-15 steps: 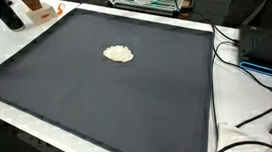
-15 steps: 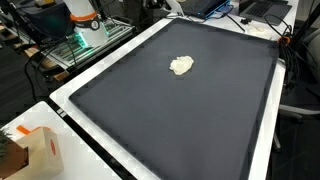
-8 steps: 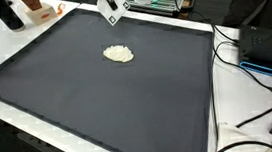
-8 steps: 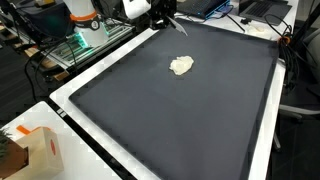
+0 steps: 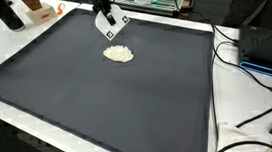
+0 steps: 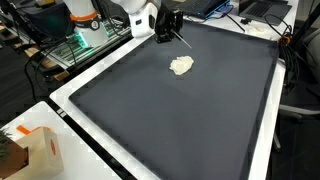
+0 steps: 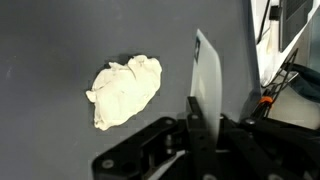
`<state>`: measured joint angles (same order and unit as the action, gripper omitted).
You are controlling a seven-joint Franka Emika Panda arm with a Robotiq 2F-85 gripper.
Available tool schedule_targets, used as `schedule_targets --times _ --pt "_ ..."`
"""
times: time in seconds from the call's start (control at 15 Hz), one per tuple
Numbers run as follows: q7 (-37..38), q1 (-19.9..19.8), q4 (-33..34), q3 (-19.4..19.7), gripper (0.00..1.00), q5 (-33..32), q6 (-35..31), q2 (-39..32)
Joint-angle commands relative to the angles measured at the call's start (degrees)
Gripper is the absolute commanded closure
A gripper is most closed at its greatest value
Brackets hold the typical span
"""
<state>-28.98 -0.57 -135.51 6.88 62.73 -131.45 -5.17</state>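
Note:
A crumpled white wad [image 5: 119, 53] [image 6: 181, 65] lies on the black mat [image 5: 98, 100] [image 6: 180, 120], toward its far side. My gripper [image 5: 104, 15] [image 6: 167, 27] hangs above the mat's far edge, a short way from the wad and not touching it. It is shut on a flat white blade-like piece [image 5: 112, 26] [image 7: 207, 80] that sticks out past the fingertips. In the wrist view the gripper [image 7: 205, 118] pinches the blade from both sides, and the wad [image 7: 125, 90] lies to the left of it on the mat.
A white table rim [image 6: 100, 150] frames the mat. An orange-and-white box [image 6: 35, 150] [image 5: 37, 7] and a black bottle [image 5: 4, 12] stand at one corner. Cables [image 5: 237, 61] and a black box [image 5: 271, 35] lie beside the mat. Electronics [image 6: 85, 42] sit behind.
The arm has come into view from the far edge and moved down over the mat toward the wad, carrying the white blade. The wad has not moved.

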Motion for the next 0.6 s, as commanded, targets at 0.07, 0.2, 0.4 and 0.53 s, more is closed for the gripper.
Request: schedule_targets --times 0.07,0.2,0.4,0.53 --pt "3.52 -1.62 1.62 -1.77 0.99 3.46 -1.52 -2.88" --pt "5.86 -1.75 1.9 -1.97 0.99 3.49 -1.44 -3.44" --pt "10.0 -1.64 2.06 -2.2 0.99 2.9 -1.79 -3.89" --pt "13.35 -1.46 1.98 -2.32 0.99 2.23 -2.46 -4.01"
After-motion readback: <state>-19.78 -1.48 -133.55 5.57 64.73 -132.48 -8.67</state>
